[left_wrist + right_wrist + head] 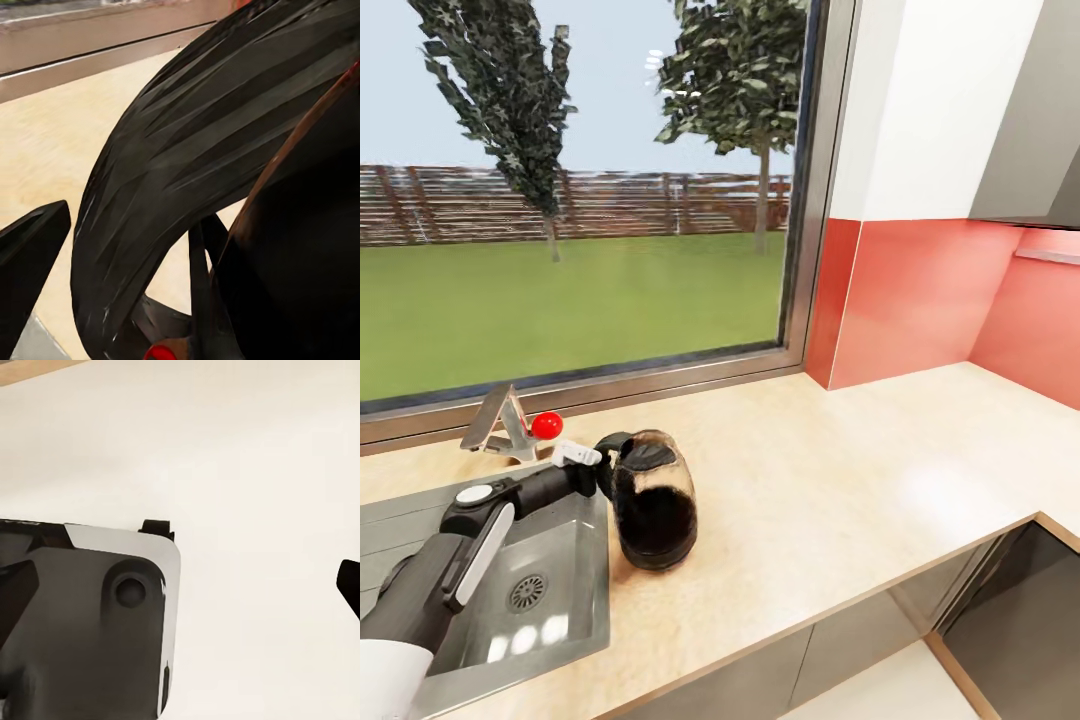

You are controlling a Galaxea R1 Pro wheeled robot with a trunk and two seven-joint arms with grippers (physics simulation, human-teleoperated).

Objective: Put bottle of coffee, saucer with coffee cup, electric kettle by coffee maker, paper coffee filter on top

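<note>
Head view: the electric kettle (653,500) stands upright on the table (840,480), just beside the sink (575,600) and close to the sink's right edge, with the faucet (500,425) behind it toward the window (575,190). The left end effector (592,462) sits at the kettle's black loop handle (612,450), arm reaching across the sink basin; this suits a side grip on the handle, which keeps the glass body level. In the left wrist view the handle (187,172) arcs close across the lens with one dark finger (30,262) beside it, so the fingers appear to bracket the handle, but whether they are clamped on it cannot be told. The right end effector in the right wrist view shows two dark fingertips, wide apart, over a pale surface. Judgement: the kettle is on the table, yet no coffee maker is visible near it, so placement is likely unfinished.
</note>
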